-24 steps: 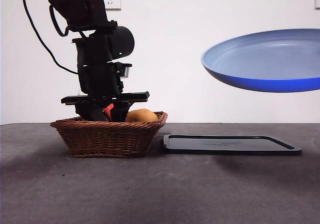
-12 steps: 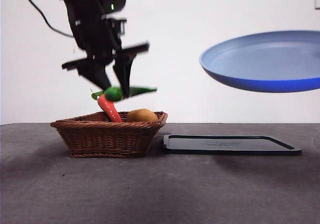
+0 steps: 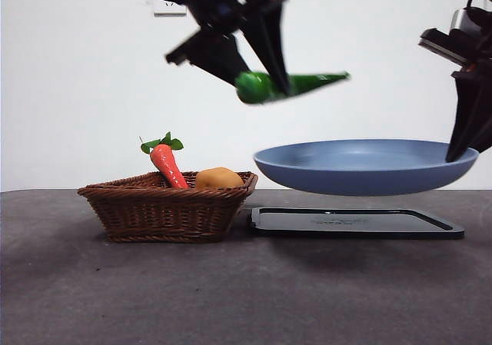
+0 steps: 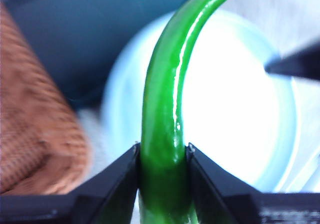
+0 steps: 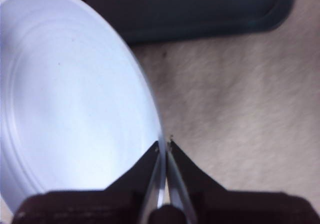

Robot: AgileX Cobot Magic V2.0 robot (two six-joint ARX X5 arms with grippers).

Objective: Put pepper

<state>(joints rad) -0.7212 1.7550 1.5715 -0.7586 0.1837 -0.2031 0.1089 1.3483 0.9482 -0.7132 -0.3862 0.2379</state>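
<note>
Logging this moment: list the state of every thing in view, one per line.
Glossy dark green pepper: airborne above plate, clamped by left gripper.
Round blue plate: held above black tray, rim pinched by right gripper.
Red-orange carrot: leaning in brown wicker basket.

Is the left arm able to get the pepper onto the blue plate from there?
Probably yes. The left gripper holds the pepper in open air just above the blue plate, which the right gripper holds up by its rim.
</note>
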